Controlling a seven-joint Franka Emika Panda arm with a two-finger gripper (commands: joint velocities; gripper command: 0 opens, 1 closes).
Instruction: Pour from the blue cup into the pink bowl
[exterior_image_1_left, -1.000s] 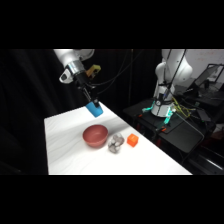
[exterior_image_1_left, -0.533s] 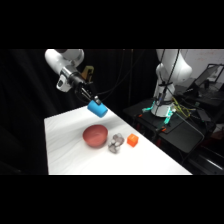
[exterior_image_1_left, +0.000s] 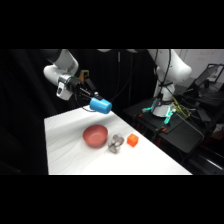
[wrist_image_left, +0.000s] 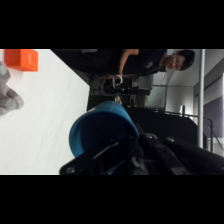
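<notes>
The blue cup (exterior_image_1_left: 100, 105) lies on its side in the air above the pink bowl (exterior_image_1_left: 95, 135), held by my gripper (exterior_image_1_left: 91, 100), which is shut on it and turned sideways. In the wrist view the blue cup (wrist_image_left: 102, 132) fills the lower middle, its open mouth toward the camera, with the gripper's black linkage over its lower part. The pink bowl stands on the white table (exterior_image_1_left: 70, 160), left of the grey metallic object (exterior_image_1_left: 116, 143). The bowl is out of the wrist view.
A small orange block (exterior_image_1_left: 132, 140) (wrist_image_left: 22, 59) sits right of the grey metallic object (wrist_image_left: 9, 96). Another robot arm stands at the upper right on a dark stand with cables. A person shows at the wrist view's top edge.
The gripper has rotated further, tipping the blue cup from slanted to lying sideways above the bowl. The arm has swung a little left.
</notes>
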